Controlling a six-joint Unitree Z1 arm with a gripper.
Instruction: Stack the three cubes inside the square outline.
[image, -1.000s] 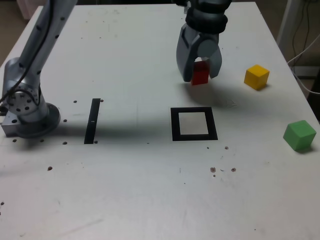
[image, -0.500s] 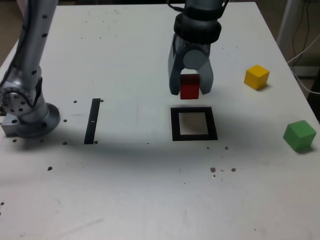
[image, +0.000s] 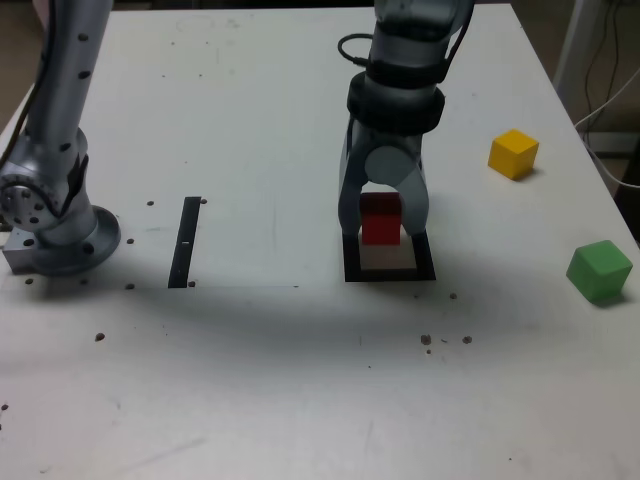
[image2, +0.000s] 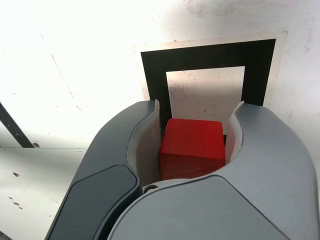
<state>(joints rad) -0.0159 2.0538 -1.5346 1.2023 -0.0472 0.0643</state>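
Note:
My gripper (image: 384, 228) is shut on the red cube (image: 381, 219) and holds it over the square outline (image: 390, 272), whose far part it hides. In the wrist view the red cube (image2: 192, 147) sits clamped between the two grey fingers (image2: 145, 145), and the square outline (image2: 210, 55) with its pale centre lies just beyond it. The gripper (image2: 194, 140) hangs above that centre; I cannot tell whether the cube touches the table. A yellow cube (image: 513, 154) rests at the exterior view's right, farther back. A green cube (image: 599, 270) sits near the right edge.
A thin black strip (image: 186, 241) lies on the white table (image: 250, 380) left of the outline in the exterior view. The arm's grey base (image: 55, 225) stands at the left edge. Small dark specks (image: 445, 339) dot the table surface.
The gripper has carried the red cube from the far side of the table toward the camera, from beside the yellow cube to over the square outline.

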